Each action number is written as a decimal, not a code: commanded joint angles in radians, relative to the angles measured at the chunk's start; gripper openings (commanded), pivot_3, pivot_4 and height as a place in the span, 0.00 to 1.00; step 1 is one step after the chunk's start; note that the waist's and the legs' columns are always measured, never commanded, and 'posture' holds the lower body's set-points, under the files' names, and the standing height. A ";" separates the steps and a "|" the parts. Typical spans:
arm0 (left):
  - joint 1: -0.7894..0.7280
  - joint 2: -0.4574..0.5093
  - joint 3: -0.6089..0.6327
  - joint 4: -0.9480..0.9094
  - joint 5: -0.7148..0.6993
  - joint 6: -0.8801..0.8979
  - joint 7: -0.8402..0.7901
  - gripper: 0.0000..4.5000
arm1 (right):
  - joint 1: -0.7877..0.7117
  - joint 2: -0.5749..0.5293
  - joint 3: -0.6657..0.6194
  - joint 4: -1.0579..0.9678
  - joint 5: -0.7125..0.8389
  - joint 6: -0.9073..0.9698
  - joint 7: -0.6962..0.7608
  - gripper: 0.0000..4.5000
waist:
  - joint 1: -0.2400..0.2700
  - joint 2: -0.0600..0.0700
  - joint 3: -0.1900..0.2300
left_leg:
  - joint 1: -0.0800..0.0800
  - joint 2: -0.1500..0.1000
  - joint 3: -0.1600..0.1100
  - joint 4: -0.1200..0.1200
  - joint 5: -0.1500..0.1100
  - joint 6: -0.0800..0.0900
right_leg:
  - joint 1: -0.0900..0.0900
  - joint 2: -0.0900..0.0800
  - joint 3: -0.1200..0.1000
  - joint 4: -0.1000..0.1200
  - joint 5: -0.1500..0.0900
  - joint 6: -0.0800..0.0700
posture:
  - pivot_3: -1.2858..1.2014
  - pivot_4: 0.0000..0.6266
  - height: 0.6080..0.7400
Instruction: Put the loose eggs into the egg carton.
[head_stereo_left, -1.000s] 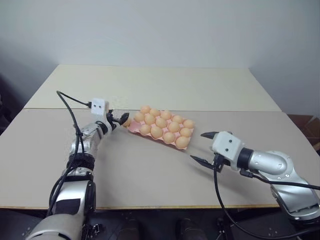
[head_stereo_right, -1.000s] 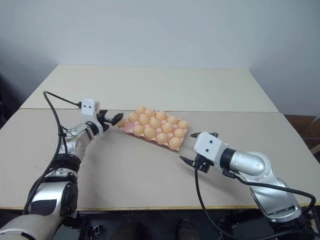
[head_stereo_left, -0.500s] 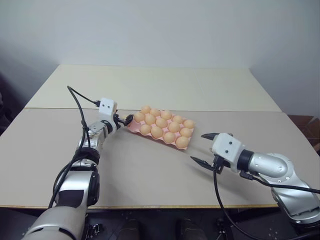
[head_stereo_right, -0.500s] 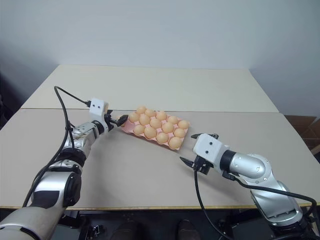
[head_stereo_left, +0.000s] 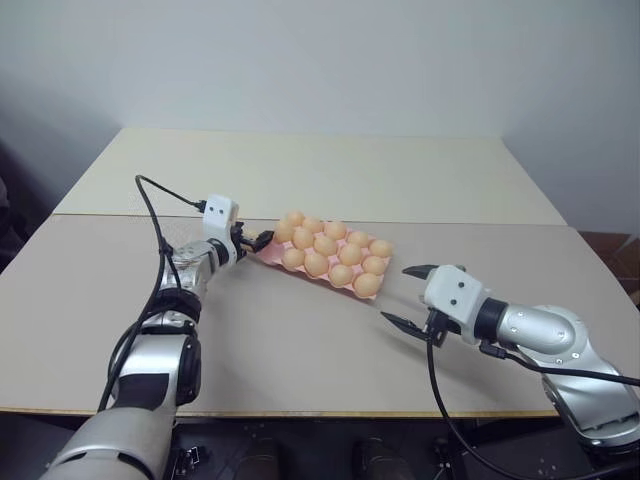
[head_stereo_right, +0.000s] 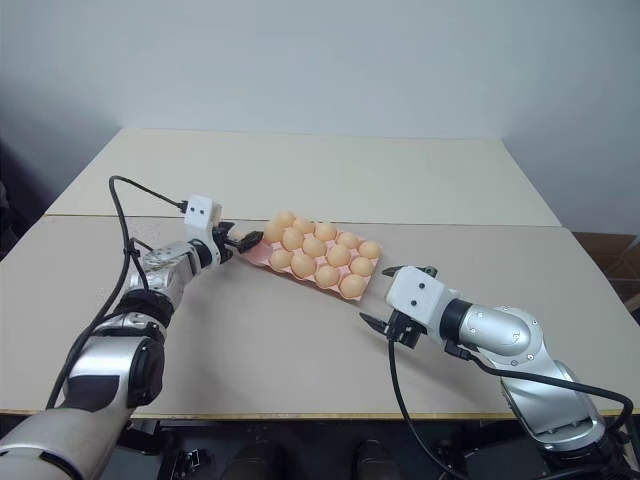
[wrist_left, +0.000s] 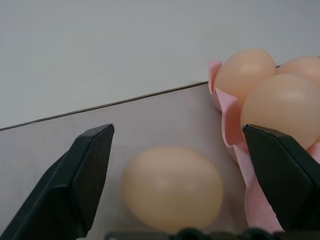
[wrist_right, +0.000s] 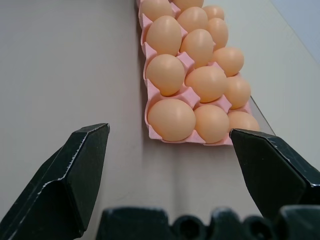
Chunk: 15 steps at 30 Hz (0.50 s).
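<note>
- The table (head_stereo_left: 330, 330), a wide pale beige top, carries everything; a seam line crosses it just behind the egg carton, with a second matching panel beyond it.
- No brand, label or writing can be read on anything here.
- The right arm (head_stereo_left: 545, 335) lies on the near right side of the egg carton, silver with a white wrist block.
- The left arm (head_stereo_left: 175, 300) reaches in toward the carton's left end, a black cable looping over it.
- The egg carton (head_stereo_left: 268, 256), a flat pink moulded tray, sits mid-table at a slant, its cups filled with pale orange eggs (head_stereo_left: 340, 255) in rows, except an empty one at the near left end.
- The right gripper (head_stereo_left: 403, 296) hangs near the carton's near right corner, apart from it, its black fingers (wrist_right: 75, 175) spread wide with nothing between them; the right wrist view looks straight along the carton's rows.
- The left gripper (head_stereo_left: 256, 240) sits right at the carton's left end, fingers (wrist_left: 80, 175) spread wide.
- One loose egg (wrist_left: 172, 187) lies on the table just beside the carton's pink edge, outside the cups, between the left gripper's two spread fingers; neither finger touches it in the left wrist view.
</note>
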 joint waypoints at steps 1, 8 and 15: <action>0.008 0.002 -0.016 0.003 0.023 0.007 0.007 1.00 | -0.015 -0.005 -0.032 -0.020 0.001 -0.002 -0.004 1.00 | 0.000 0.000 0.000 | 0.000 0.000 0.000 0.000 0.000 0.000 | 0.000 0.000 0.000 0.000 0.000 0.000 | 0.52 0.24 1.00; 0.014 0.018 -0.048 -0.024 0.057 0.065 0.044 1.00 | -0.017 -0.002 -0.030 -0.019 -0.001 -0.002 -0.006 1.00 | -0.001 0.000 0.000 | 0.001 0.000 0.000 0.000 0.000 0.000 | 0.001 0.000 0.000 0.001 0.000 0.000 | 0.52 0.24 1.00; 0.133 0.056 -0.041 -0.266 0.018 0.172 -0.009 1.00 | -0.001 0.000 -0.030 -0.028 -0.007 -0.003 -0.013 1.00 | -0.014 0.000 0.000 | 0.003 0.000 0.000 0.000 0.000 0.000 | 0.001 0.000 0.002 0.002 0.000 0.000 | 0.52 0.24 1.00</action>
